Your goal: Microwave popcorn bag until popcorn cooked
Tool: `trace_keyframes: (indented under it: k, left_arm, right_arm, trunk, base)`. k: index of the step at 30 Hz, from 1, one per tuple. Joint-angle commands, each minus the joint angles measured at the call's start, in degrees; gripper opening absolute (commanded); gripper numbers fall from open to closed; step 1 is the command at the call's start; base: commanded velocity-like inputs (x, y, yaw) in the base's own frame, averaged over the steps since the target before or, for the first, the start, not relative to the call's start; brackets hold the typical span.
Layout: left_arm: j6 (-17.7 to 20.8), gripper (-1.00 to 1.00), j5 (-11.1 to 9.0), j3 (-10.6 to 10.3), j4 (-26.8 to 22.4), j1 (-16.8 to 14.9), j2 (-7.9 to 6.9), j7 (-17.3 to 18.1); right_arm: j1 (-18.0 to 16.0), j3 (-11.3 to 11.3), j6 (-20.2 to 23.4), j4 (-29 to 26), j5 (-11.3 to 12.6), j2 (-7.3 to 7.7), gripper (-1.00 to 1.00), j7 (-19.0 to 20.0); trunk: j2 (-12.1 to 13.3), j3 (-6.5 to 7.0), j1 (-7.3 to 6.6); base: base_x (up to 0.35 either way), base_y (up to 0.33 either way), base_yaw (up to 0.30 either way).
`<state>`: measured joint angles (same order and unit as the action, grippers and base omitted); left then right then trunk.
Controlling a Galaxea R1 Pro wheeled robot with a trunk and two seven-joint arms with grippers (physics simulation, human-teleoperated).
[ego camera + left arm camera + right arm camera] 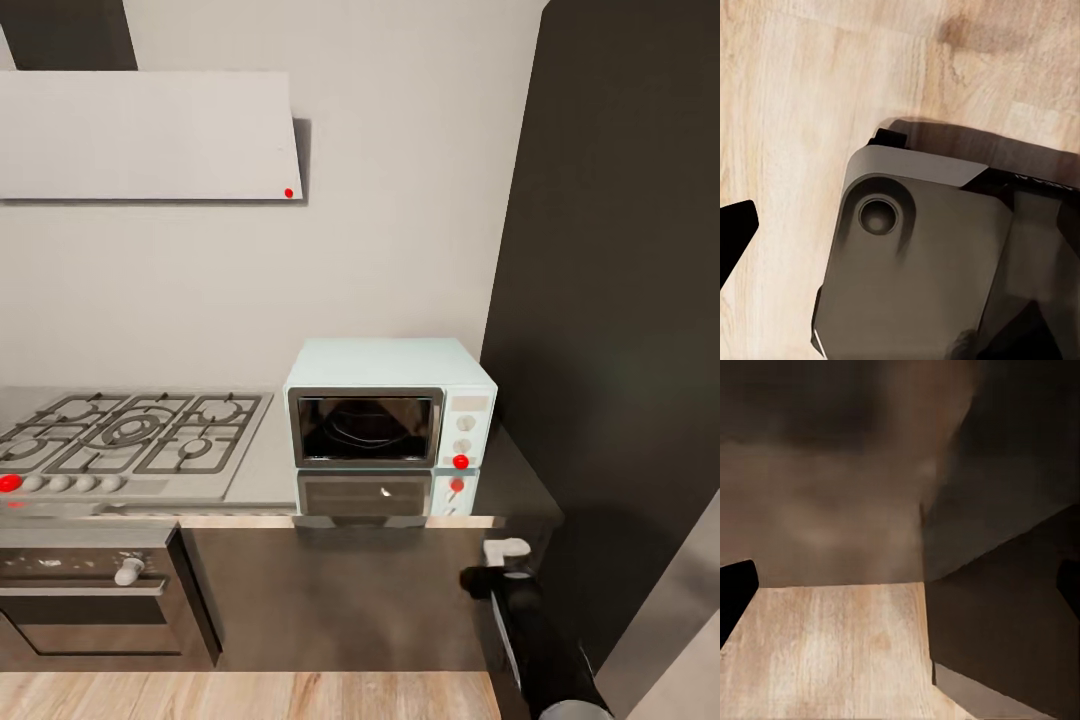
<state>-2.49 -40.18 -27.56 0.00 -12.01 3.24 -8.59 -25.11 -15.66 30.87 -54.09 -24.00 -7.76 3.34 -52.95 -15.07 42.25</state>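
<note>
One microwave [390, 415] sits at the far right of the surface [265, 455], pale mint-blue, its dark glass door closed, its front mirrored in the glossy steel. It stands against the wall just beside a tall dark cabinet [620, 300], probably so the door faces the robot squarely. The popcorn bag cannot be found on the stretch of worktop in the head view, so where it lies cannot be told; it likely waits on another part of the countertop.

To the left of the microwave is a steel gas hob [130, 435] with grates and a row of knobs, one of them red. Below it sits a built-in black oven [95, 600], and above hangs a pale extractor hood [150, 135]. Dark cabinet fronts close the near side under the surface, and a light wooden floor [250, 695] runs along the near edge.

The right arm [530, 620] hangs low at the near right, in front of the cabinets, its right gripper [900, 592] aimed at floor and cabinet base; dark fingertips at both picture edges suggest the jaws are released and empty. The left wrist view looks down on the robot's dark base [915, 262] over the floor; of the left gripper both fingertips show, wide apart, so its jaws are open.
</note>
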Motion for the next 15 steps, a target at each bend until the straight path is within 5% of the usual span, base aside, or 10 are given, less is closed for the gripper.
trace_keyframes:
  k: [1,4,9,12,15]
  left_arm:
    - [-0.13,1.00,-0.43,-0.48,0.00,-0.03,0.02,-0.20]
    - [-0.14,1.00,-0.43,-0.48,-0.01,-0.03,0.02,-0.20]
    - [-0.14,1.00,-0.42,-0.48,0.00,-0.03,0.12,-0.20]
    - [-0.14,1.00,-0.36,-0.48,0.00,-0.03,0.14,-0.20]
    - [-0.14,1.00,-0.35,-0.48,-0.06,-0.03,0.13,-0.20]
  right_arm:
    - [-0.83,-0.04,0.91,-0.97,-0.51,-0.08,1.00,0.33]
    - [-3.28,1.35,5.56,-7.28,-0.54,-0.14,1.00,0.25]
    - [-4.24,7.73,11.53,-17.49,-0.55,-0.61,1.00,-2.13]
    - [-7.36,8.54,11.98,-18.78,0.06,-2.24,1.00,-3.55]
    - [-9.07,8.82,8.81,-20.82,1.18,-2.24,1.00,-3.95]
  trunk:
    - [-0.05,-0.08,0.01]
    - [-0.05,-0.08,0.01]
    - [-0.05,-0.08,0.01]
    - [-0.05,-0.08,0.01]
    - [-0.05,-0.08,0.01]
  base:
    - [0.000,0.000,0.000]
    - [0.000,0.000,0.000]
    - [0.000,0.000,0.000]
    - [0.000,0.000,0.000]
    - [0.000,0.000,0.000]
